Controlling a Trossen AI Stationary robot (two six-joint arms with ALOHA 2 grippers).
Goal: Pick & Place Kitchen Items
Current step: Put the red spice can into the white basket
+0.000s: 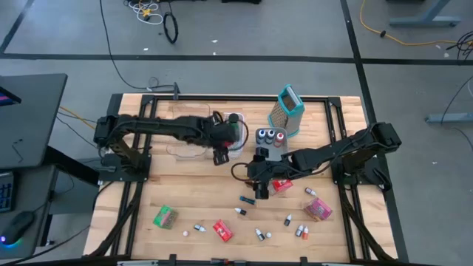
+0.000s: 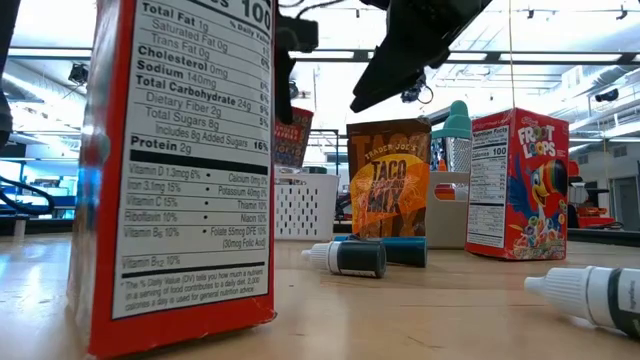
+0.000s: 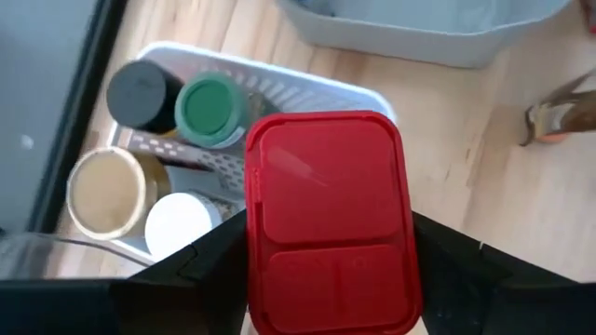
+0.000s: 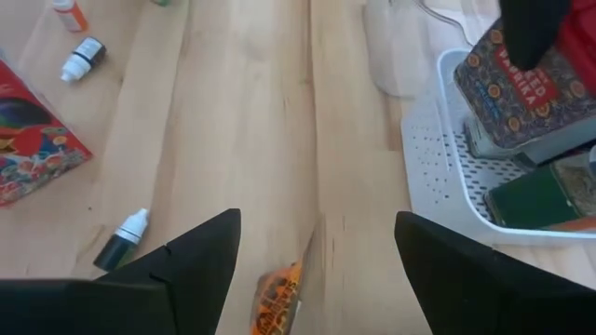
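My left gripper (image 3: 331,249) is shut on a small tin with a red lid (image 3: 326,186) and hangs over the white basket (image 3: 279,88), which holds jars with dark, green, gold and white lids. In the high view it is at the basket's near-left corner (image 1: 220,153). My right gripper (image 4: 317,219) is open above an orange taco packet (image 2: 388,180) standing upright on its bottom edge. The fingers are still above the packet's top edge (image 4: 279,298) without touching it. A small Froot Loops box (image 1: 281,185) stands beside it. My left gripper pinches the tin between its two fingers (image 3: 219,256), one on each long side just under the red lid (image 3: 270,270). The fingers come from above, pointing down. The tin (image 2: 291,135) is lifted clear, slightly tilted, just above the white basket's rim.
A big red cereal box (image 2: 170,170) stands close to the low camera. Small bottles (image 1: 244,199) and green (image 1: 165,216), red (image 1: 222,230) and pink (image 1: 319,209) packets lie near the table's near edge. The teal-topped grater (image 1: 288,109) and a grey bin of jars (image 1: 271,137) stand farther back.
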